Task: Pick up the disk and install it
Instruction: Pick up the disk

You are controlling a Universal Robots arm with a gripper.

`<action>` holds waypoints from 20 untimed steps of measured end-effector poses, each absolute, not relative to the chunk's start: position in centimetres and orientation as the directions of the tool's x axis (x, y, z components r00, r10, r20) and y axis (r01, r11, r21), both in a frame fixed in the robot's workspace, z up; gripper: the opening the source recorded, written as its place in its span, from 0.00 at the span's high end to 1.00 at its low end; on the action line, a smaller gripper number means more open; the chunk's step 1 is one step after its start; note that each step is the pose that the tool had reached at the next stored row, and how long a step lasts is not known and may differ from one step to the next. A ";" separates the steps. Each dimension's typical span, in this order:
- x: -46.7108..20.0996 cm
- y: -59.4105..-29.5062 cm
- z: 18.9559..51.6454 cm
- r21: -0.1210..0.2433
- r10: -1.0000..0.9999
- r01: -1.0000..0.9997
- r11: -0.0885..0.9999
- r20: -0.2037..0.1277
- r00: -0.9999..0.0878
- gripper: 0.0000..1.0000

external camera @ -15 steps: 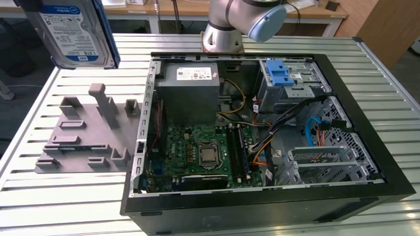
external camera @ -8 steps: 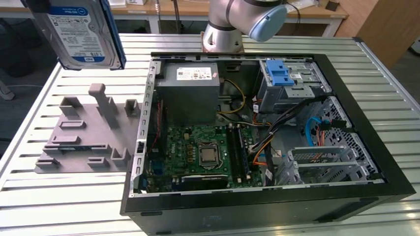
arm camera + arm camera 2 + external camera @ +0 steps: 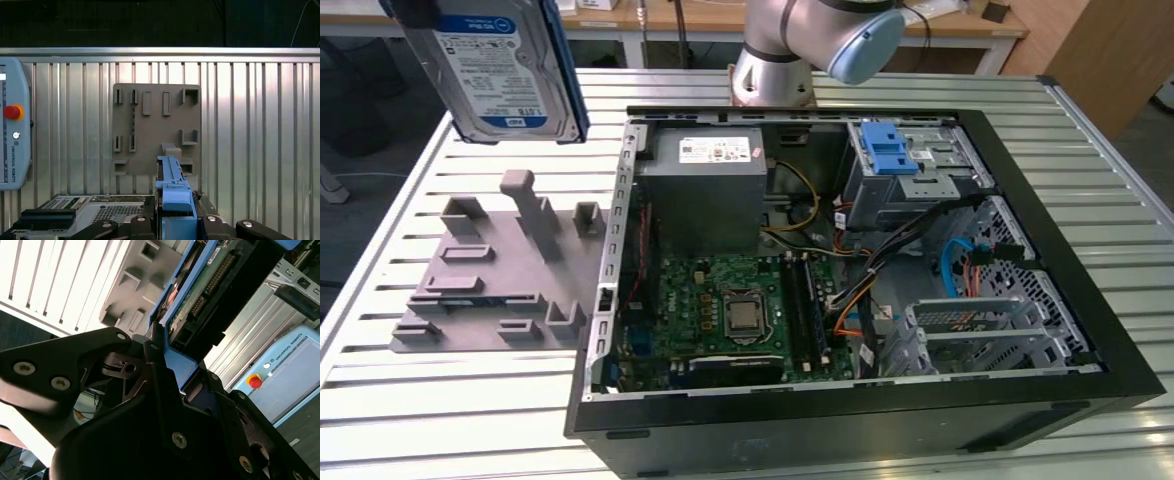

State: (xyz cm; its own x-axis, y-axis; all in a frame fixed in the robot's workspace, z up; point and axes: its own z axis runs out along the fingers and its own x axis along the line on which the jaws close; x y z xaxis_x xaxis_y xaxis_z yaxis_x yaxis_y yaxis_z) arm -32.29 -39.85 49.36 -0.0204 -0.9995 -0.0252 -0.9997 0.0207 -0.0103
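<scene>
1. We saw the disk (image 3: 507, 70) high in the air at the exterior view's far left, above the grey holder plate (image 3: 494, 290) and not touching it
2. The gripper (image 3: 162, 347) was closed on the disk's blue edge, and in the second wrist view the disk stuck straight out from between the fingers (image 3: 156, 365)
3. Its long side stood up and down, with the label (image 3: 494, 55) facing the exterior view
4. The open computer case (image 3: 854, 400) sat to the exterior view's right, with its metal cage (image 3: 921, 185) and blue tab (image 3: 894, 150) at the far end
5. The disk was flat, shiny metal, its rails (image 3: 566, 70) were smooth plastic, and the table (image 3: 454, 420) was ridged metal
</scene>
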 end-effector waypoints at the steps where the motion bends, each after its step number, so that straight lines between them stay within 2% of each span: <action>1: -32.1 -39.9 49.4 -0.010 -0.999 -1.000 0.021 -0.025 -0.020 0.64; 20: -28.4 -42.9 49.2 -0.010 -0.999 -1.000 0.021 -0.025 -0.020 0.64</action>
